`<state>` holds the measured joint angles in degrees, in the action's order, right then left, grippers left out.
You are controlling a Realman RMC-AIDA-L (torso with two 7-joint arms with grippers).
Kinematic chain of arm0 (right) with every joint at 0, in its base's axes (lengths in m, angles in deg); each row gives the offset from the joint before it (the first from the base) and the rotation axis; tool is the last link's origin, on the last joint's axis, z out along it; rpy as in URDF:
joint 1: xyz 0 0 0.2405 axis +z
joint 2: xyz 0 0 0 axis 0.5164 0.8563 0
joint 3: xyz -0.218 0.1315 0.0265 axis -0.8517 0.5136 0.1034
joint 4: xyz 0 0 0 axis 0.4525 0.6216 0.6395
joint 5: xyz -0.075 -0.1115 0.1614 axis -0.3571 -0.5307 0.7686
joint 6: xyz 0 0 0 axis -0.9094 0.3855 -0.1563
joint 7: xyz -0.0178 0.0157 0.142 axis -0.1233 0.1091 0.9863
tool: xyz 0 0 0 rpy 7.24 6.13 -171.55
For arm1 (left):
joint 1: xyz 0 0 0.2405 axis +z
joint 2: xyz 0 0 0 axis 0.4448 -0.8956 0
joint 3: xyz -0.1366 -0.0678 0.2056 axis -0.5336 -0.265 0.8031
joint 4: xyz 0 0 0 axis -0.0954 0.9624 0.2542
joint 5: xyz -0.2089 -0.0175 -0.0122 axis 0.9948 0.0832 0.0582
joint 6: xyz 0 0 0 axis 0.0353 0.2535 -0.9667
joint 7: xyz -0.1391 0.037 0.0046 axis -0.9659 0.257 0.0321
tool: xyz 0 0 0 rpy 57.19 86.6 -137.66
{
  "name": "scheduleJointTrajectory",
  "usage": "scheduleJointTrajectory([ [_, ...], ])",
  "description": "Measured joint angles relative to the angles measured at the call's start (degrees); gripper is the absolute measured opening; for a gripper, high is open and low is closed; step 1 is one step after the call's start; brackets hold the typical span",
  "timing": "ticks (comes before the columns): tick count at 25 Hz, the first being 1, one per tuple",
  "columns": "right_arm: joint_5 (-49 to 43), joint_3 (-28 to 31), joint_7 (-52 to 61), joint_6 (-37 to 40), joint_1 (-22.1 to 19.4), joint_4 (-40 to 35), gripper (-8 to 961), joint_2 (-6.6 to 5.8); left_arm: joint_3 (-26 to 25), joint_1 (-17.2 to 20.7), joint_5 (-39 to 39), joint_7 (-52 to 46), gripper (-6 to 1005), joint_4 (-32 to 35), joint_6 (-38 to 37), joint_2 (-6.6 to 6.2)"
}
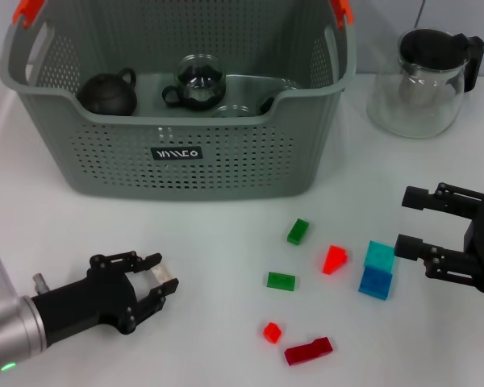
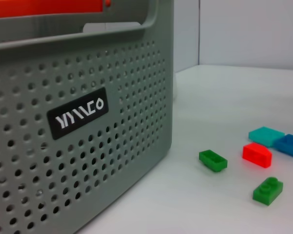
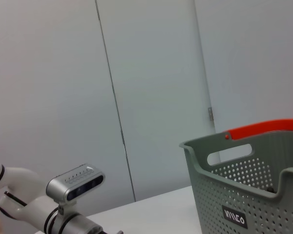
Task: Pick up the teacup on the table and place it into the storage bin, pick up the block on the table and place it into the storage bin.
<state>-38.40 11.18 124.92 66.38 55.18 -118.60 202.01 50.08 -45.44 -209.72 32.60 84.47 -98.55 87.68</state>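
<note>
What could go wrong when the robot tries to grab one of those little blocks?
The teal block and the blue block touch, right by the open right claw, so grabbing one could shove the other. The blocks lie close together; a claw might bump the red block away. The bin has tall walls, so a low carry could hit its rim, and the teaware inside could get knocked.

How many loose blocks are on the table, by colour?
Green: 2
Red: 3
Teal: 1
Blue: 1
White: 1
Total: 8, all on the table.
</note>
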Motion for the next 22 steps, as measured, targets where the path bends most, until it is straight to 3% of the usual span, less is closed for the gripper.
scheduleJointTrajectory([
  [5,0.0,0.0,0.1,0.0,0.1,0.0,744,-0.06,-0.8,0.7,0.1,-5.8,410,4.1,-8.0,-0.22],
  [7,0.0,0.0,0.1,0.0,0.1,0.0,744,-0.06,-4.5,0.5,0.8,-12.5,411,8.3,-16.9,-0.38],
  [10,0.0,0.0,0.2,0.0,0.2,0.0,744,-0.07,-7.0,-0.4,1.9,-17.7,411,10.5,-21.8,-0.72],
  [14,0.0,0.0,0.2,0.0,0.4,0.0,744,-0.04,-10.4,-4.9,7.8,-33.4,413,12.2,-31.1,-3.67],
  [15,0.0,0.0,0.2,0.0,0.5,0.0,744,0.02,-10.9,-7.2,10.8,-39.1,413,11.9,-32.8,-4.89],
  [20,0.0,0.0,0.2,0.0,0.8,0.0,744,0.08,-11.1,-14.1,17.3,-47.7,414,11.3,-32.3,-7.28],
  [22,0.0,0.0,0.2,0.0,0.9,0.0,744,0.09,-10.8,-17.4,18.6,-50.0,415,11.1,-28.3,-8.16],
])
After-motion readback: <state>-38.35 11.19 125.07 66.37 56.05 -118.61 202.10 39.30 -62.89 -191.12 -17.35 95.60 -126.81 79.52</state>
